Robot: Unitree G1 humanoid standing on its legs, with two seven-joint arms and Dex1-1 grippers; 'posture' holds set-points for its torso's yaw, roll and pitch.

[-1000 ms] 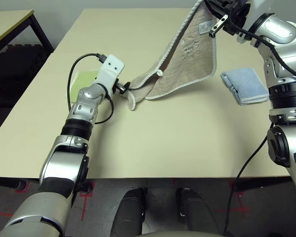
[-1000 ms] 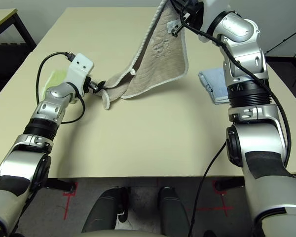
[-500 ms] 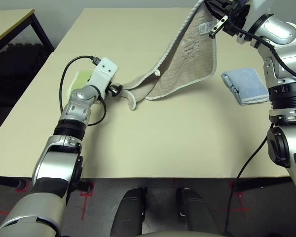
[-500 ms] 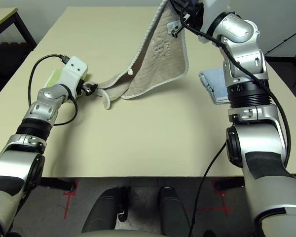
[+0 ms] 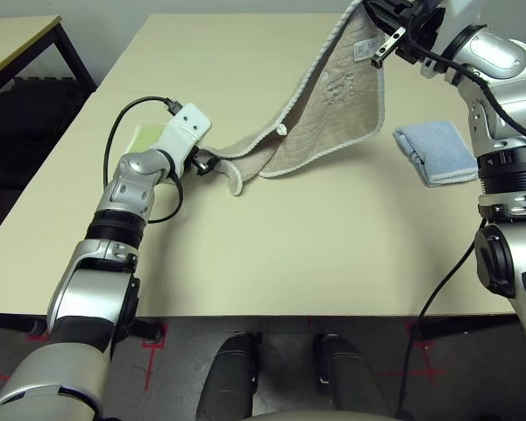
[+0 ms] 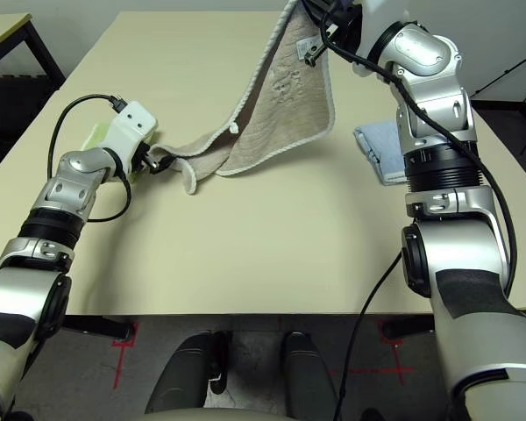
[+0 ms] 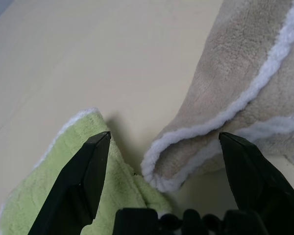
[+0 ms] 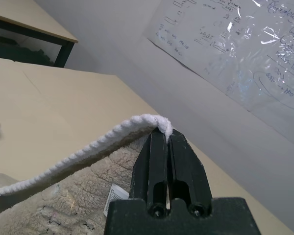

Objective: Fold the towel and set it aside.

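Right wrist view: right gripper (image 8: 166,139) clamped tight on the white stitched edge of the towel (image 5: 333,105), at one raised corner.
Towel position: beige-tan terry cloth hangs from that raised corner at the far right of the table (image 5: 333,254) and slopes down to the left; its lower end lies bunched on the tabletop.
Towel details: small white label (image 5: 363,49) just below the grip; white corner loop (image 5: 281,130) near mid-edge.
Left gripper (image 7: 164,156): fingers spread wide, holding nothing, low over the table with the towel's lower folded corner between them.
Lime-green towel (image 7: 63,196): flat on the table under the left gripper, beside the beige corner.
Light-blue towel (image 5: 434,151): folded, on the table at the right, apart from the beige towel.
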